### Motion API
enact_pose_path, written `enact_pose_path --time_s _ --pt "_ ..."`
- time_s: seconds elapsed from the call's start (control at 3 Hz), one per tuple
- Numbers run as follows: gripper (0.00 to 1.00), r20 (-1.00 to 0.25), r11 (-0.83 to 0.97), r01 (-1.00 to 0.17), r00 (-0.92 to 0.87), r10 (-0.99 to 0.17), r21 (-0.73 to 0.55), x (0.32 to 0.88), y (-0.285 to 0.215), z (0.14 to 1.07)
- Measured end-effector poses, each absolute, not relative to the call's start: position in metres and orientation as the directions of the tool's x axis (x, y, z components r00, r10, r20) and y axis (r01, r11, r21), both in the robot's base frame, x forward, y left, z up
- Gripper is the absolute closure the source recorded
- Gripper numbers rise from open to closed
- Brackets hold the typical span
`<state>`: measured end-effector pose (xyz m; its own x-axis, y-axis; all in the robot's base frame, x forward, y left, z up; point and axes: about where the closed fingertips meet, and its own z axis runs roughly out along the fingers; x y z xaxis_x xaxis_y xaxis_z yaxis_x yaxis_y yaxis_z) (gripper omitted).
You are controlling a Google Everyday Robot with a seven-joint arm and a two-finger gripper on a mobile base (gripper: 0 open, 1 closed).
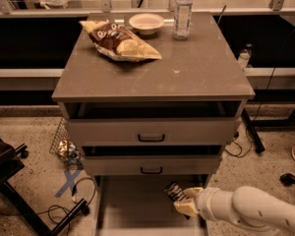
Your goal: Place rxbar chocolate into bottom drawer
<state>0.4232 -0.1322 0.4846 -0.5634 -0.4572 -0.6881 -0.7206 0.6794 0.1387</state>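
Hand (183, 200) grips rxbar chocolate (173, 191) over bottom drawer (132, 205)
Clamped on the bar, it hangs above the open tray's right side (chip bag (120, 42), bowl (146, 22) and bottle (183, 14) sit on the bench (187, 73)).

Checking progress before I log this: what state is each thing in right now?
rxbar chocolate: held in the jaws, over the open drawer.
gripper: shut on the bar, at the drawer's right side.
bottom drawer: pulled open.
chip bag: lying flat.
bowl: upright.
water bottle: upright.
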Motion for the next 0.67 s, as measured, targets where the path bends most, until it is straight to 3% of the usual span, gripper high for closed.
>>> enact_pose_path --time_s 0.67 --pt "1.00 -0.664 0.704 -0.708 -0.552 -0.504 0.056 0.506 -0.155 0.351"
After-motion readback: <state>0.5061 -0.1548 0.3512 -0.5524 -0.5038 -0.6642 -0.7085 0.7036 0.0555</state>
